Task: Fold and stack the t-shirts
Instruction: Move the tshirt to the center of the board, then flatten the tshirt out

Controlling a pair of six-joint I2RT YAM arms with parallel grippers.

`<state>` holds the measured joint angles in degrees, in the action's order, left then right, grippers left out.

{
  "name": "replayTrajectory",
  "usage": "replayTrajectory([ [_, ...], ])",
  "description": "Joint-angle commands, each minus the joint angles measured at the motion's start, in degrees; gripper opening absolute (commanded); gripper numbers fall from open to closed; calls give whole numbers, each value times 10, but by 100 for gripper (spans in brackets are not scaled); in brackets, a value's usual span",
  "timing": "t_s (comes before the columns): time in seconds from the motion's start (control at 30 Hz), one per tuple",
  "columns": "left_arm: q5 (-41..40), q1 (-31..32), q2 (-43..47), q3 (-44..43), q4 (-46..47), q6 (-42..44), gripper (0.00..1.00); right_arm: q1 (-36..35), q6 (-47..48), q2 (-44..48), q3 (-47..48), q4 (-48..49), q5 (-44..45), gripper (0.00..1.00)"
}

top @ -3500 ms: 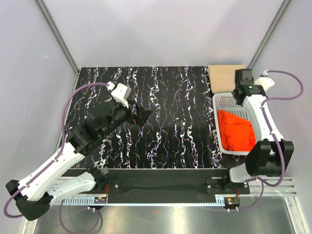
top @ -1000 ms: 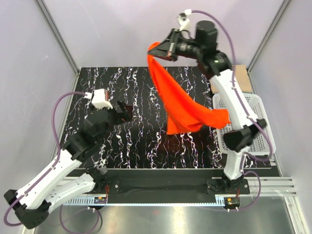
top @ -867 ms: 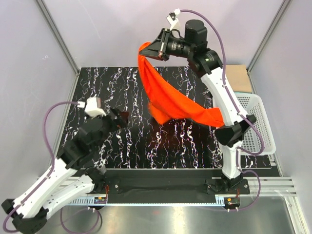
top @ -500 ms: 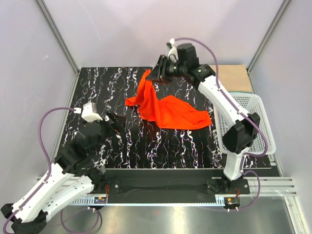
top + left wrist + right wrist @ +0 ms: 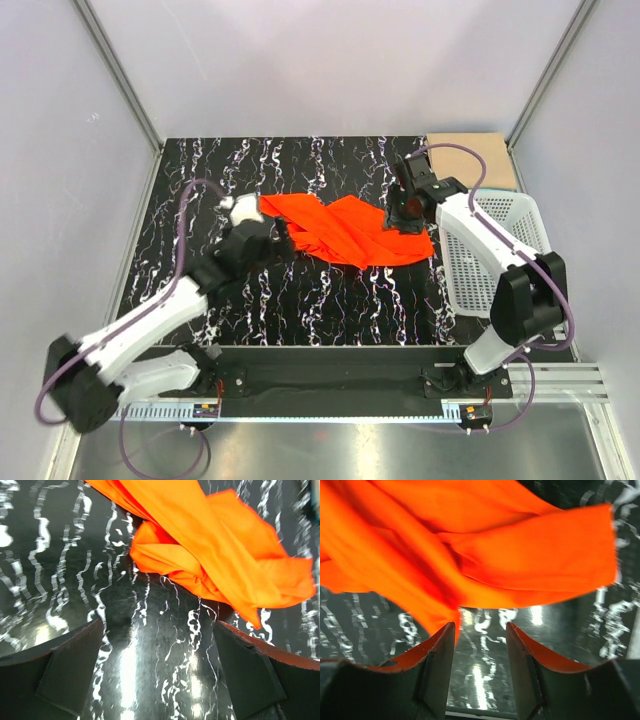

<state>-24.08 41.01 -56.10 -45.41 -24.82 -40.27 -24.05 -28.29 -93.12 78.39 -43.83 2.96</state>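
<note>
The bright orange-red t-shirt (image 5: 345, 228) lies crumpled and spread on the black marbled table. It also shows in the left wrist view (image 5: 215, 560) and the right wrist view (image 5: 485, 560). My left gripper (image 5: 284, 236) is open and empty at the shirt's left edge; in its own view (image 5: 160, 672) the cloth lies just ahead of the wide jaws. My right gripper (image 5: 402, 214) is open and empty at the shirt's right side; in its view (image 5: 480, 667) a shirt edge hangs at the left fingertip (image 5: 440, 655). No teal shirt is in view.
A white plastic mesh basket (image 5: 500, 255) stands at the table's right edge, beside my right arm. A flat tan sheet (image 5: 465, 158) lies at the back right corner; I cannot tell if it is cloth. Grey walls enclose the table.
My right gripper lifted the orange-red shirt from the basket, carried it over the table, lowered it and let go. My left arm moved right, up to the shirt's left edge.
</note>
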Motion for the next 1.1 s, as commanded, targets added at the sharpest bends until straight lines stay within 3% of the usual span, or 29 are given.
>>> replayTrajectory([
  [0.0, 56, -2, -99, -52, 99, 41, 98, 2, 35, 57, -24, 23, 11, 52],
  [0.1, 131, -2, -193, -79, 161, 70, 97, 2, 41, 90, -22, -5, 27, 52],
  [0.33, 178, 0, -423, -312, 56, 49, 91, 6, 45, 181, -27, -44, 83, 53],
  [0.67, 257, 22, -581, -387, 14, -23, 92, 13, 48, 244, -63, -49, 86, 53],
  [0.73, 259, 22, -591, -390, 2, -27, 82, 13, 52, 246, -63, -49, 88, 53],
  [0.77, 256, 22, -592, -388, -1, -28, 59, 14, 53, 245, -63, -49, 87, 53],
  [0.83, 227, 22, -581, -377, -19, -28, 35, 14, 49, 240, -64, -45, 88, 53],
  [0.87, 216, 21, -557, -374, -26, -24, 17, 14, 47, 238, -66, -42, 88, 53],
  [0.93, 179, 13, -523, -364, -51, -9, 1, 13, 25, 220, -71, -30, 86, 53],
  [1.07, 131, -22, -388, -314, -75, 17, 0, 13, -14, 173, -101, 41, 21, 52],
])
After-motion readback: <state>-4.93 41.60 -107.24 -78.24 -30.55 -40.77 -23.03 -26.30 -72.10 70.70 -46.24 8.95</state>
